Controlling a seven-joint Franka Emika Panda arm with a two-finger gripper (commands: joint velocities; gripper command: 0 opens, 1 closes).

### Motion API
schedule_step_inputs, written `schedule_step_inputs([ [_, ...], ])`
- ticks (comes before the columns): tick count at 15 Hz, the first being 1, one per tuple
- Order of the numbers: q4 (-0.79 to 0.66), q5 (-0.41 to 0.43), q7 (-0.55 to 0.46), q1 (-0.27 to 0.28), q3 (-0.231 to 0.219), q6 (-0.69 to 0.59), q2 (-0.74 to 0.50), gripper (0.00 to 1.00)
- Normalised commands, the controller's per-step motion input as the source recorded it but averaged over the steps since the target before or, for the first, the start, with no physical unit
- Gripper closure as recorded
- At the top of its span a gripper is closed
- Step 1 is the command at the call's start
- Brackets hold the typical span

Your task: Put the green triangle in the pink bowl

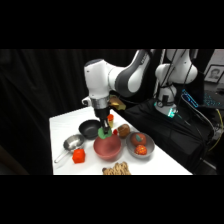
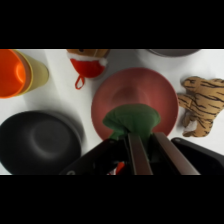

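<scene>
Gripper (image 2: 142,145) fingers clamped on the green triangle (image 2: 132,120), held directly above the pink bowl (image 2: 135,82), over its near rim in the wrist view; release likely lands inside, black bowl (image 2: 37,142) just beside.

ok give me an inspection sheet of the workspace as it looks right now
surface: white table, crowded toward its near end
job's things: green triangle held over the pink bowl, not yet released; the bowl looks empty
clutter: black bowl; grey bowl with red-orange items; small red-orange block; metal saucepan; striped tiger plush; orange cup; red and white toy
grippers: pincer shut on the green triangle, above the pink bowl
cables: blue cable beside the arm's base
surroundings: black curtain behind the table
</scene>
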Motion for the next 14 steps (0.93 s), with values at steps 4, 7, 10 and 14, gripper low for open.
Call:
schedule_step_inputs([
  [4, 0.0, 0.126, -0.18, -0.051, 0.068, 0.26, 0.13, 0.96],
  [7, 0.08, 0.088, -0.14, -0.037, 0.053, 0.19, 0.15, 0.95],
  [10, 0.09, 0.081, -0.13, -0.034, 0.045, 0.11, 0.09, 0.52],
  [14, 0.1, 0.079, -0.13, -0.034, 0.044, 0.05, 0.05, 0.2],
])
